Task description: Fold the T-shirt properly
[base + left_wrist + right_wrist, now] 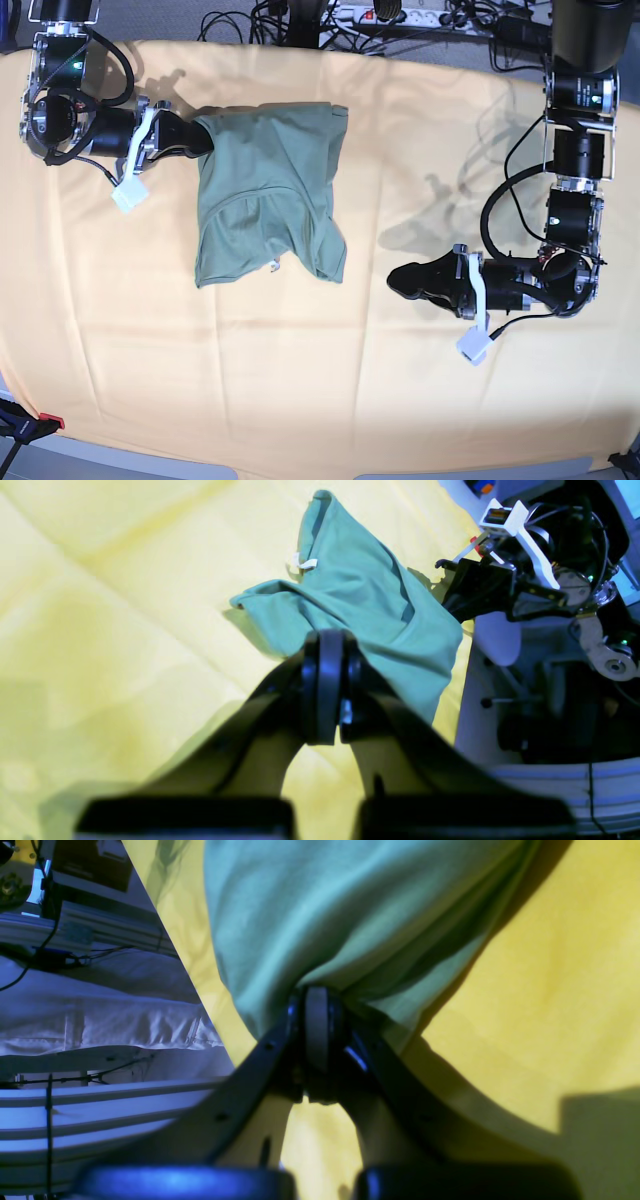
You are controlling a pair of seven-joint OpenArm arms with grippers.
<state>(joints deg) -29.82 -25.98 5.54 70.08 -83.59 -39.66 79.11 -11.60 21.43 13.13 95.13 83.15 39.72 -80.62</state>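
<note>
The sage-green T-shirt lies crumpled on the yellow cloth, left of centre in the base view, its collar opening facing the front. My right gripper is shut on the T-shirt's upper left edge; in the right wrist view the fabric bunches into the closed right gripper. My left gripper is shut and holds nothing, raised well over the cloth a short way right of the T-shirt. The left wrist view has the shut left gripper pointing at the T-shirt, whose white neck label shows.
A large yellow-orange cloth covers the table. Cables and a power strip run along the far edge. A red clamp sits at the front left corner. The right arm shows beyond the shirt in the left wrist view.
</note>
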